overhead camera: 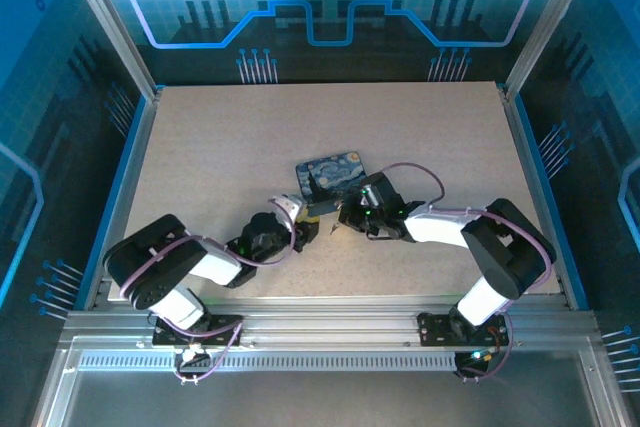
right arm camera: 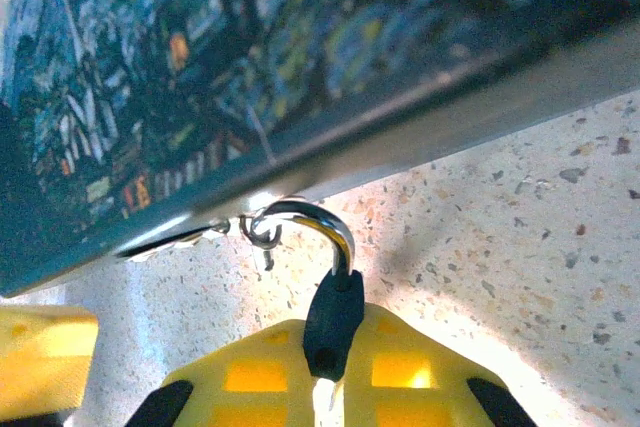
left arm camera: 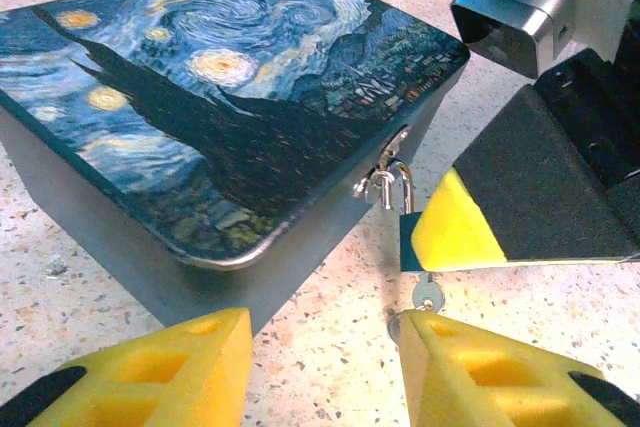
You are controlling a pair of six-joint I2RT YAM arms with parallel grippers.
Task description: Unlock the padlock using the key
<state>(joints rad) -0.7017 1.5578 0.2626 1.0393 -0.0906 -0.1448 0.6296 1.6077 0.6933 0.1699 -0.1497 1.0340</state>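
Right wrist | right pincer (right arm camera: 333, 342) pinching padlock (right arm camera: 320, 227) | left pincer (left arm camera: 325, 347) spread, key (left arm camera: 426, 294) beside it | box (left arm camera: 200, 97) lid swirly painting

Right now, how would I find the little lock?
Look for the box with the swirly blue night-sky lid. On its front edge a shiny clasp sticks out, and the lock hangs there by its silver loop. Its body is pinched in the right tool, with a key poking out below.
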